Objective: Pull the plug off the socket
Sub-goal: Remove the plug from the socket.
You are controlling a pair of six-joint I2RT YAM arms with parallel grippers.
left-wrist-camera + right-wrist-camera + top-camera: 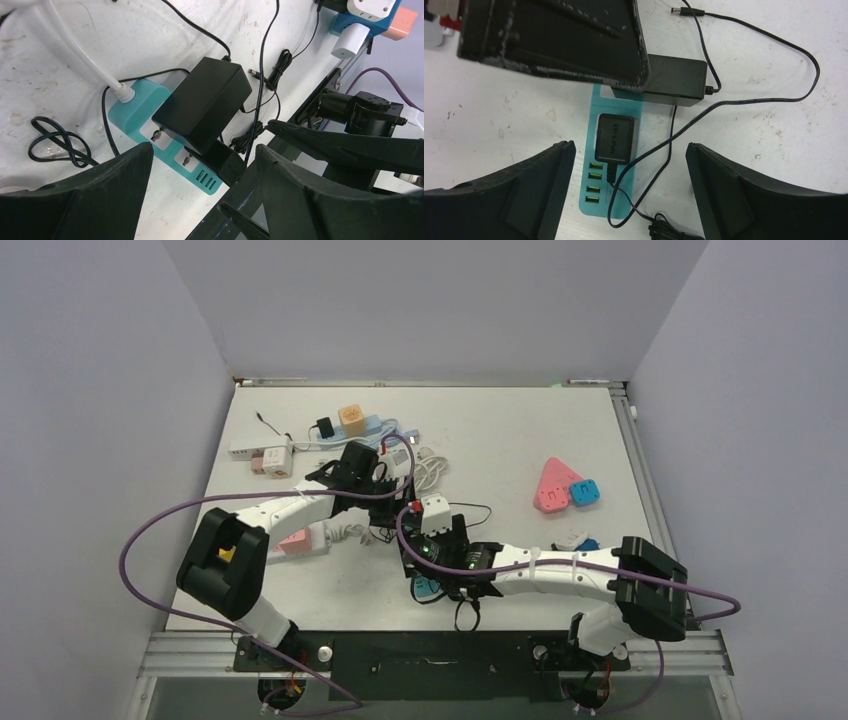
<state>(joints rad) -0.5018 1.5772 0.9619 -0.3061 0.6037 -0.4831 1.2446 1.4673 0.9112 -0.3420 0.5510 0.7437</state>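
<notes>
A teal power strip (137, 107) lies on the white table, partly hidden under the right arm in the top view (428, 588). A large black adapter (200, 107) and a small black plug (225, 160) sit plugged into it. A white cable (122, 92) enters its end. In the right wrist view the small plug (614, 137) sits above the strip's USB ports (591, 209), and the large adapter (674, 80) lies beyond it. My left gripper (205, 150) is open above the plugs. My right gripper (630, 146) is open, its fingers either side of the strip and not touching it.
The black adapter cords (734, 65) trail loose over the table. A blue strip with white adapters (360, 25) stands close by. A pink triangular socket (555, 485), a white strip with a pink cube (295, 540) and a strip with an orange cube (350, 418) lie further off.
</notes>
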